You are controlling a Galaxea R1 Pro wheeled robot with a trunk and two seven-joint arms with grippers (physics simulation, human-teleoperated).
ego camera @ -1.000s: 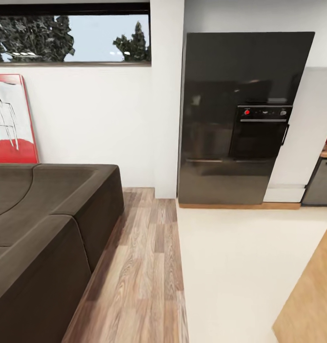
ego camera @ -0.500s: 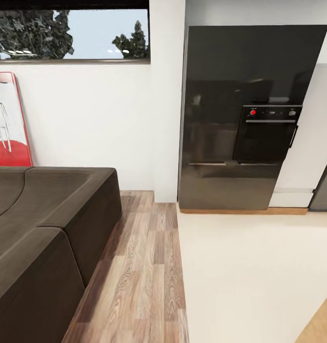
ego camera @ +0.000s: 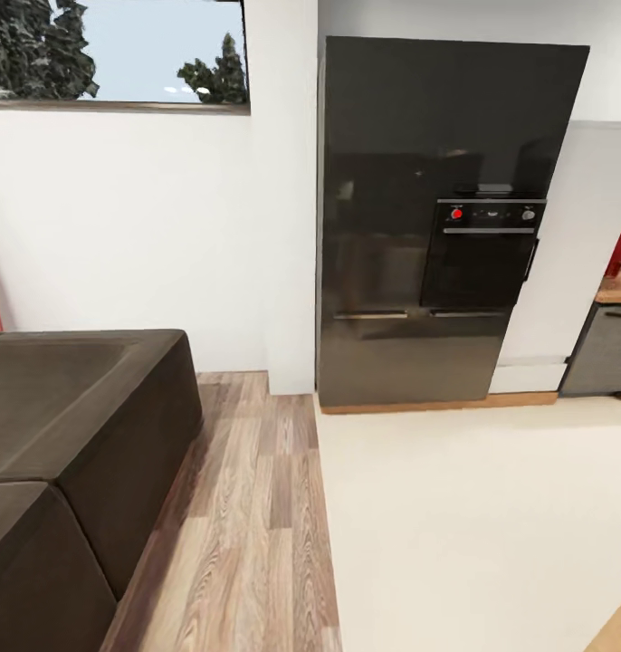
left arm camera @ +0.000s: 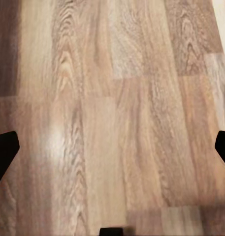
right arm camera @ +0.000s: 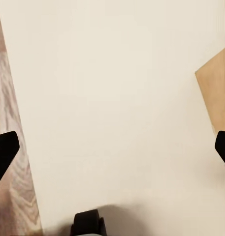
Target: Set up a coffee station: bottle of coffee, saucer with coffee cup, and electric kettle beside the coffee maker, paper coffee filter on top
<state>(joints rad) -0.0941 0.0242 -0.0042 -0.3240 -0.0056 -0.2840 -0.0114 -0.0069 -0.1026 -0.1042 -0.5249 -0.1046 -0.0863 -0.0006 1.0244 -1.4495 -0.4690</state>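
The table edge peeks in far off to the right, nearer the right claw, both claws spread wide over bare floor.

One dark brown sofa fills the lower left of the head view. One window sits at the upper left. One tall black cabinet stands at centre right — with one built-in oven bearing one red knob. Two floor surfaces — wood planks and cream flooring.
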